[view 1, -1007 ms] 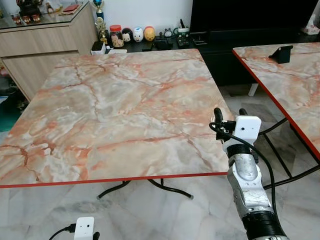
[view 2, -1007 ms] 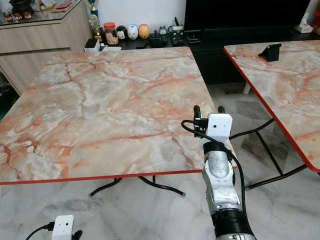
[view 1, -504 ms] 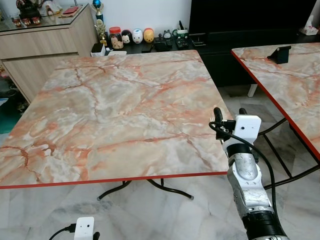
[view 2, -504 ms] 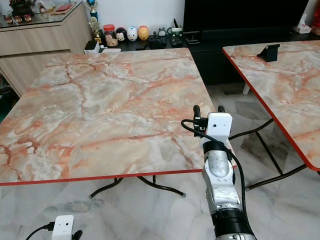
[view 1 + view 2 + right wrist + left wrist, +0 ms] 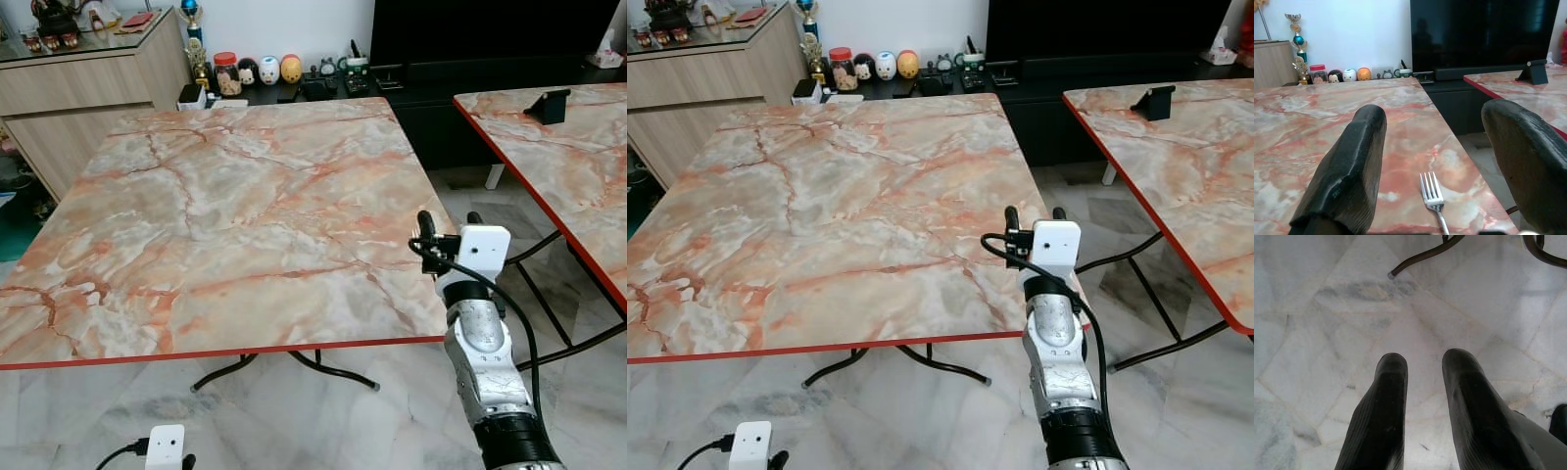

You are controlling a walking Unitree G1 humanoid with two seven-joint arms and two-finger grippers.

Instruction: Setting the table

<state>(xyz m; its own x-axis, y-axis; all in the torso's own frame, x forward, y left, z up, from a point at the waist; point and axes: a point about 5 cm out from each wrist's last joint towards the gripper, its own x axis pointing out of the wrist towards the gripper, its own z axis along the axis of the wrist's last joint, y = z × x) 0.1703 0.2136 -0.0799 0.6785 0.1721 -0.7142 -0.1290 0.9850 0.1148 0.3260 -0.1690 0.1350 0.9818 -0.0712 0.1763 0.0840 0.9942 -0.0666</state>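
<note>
A silver fork (image 5: 1433, 196) lies on the marble table (image 5: 235, 215) near its front right corner, tines pointing toward the far side. My right gripper (image 5: 450, 220) hovers just above that corner, open, with the fork on the table below the gap between its fingers (image 5: 1352, 161) and nothing held. High above the floor, in front of the table's front edge, my left gripper (image 5: 1425, 360) hangs idle with its two fingers apart over white marble tiles.
A second marble table (image 5: 578, 186) stands to the right with a black stand (image 5: 554, 105) on it, across a narrow gap. Black metal table legs (image 5: 333, 370) cross the floor. Behind are a wooden sideboard (image 5: 88, 88) and a low black bench with jars and figurines (image 5: 265, 69).
The camera has shifted slightly. The right gripper stays open over the table corner and the left arm still hangs idle.
</note>
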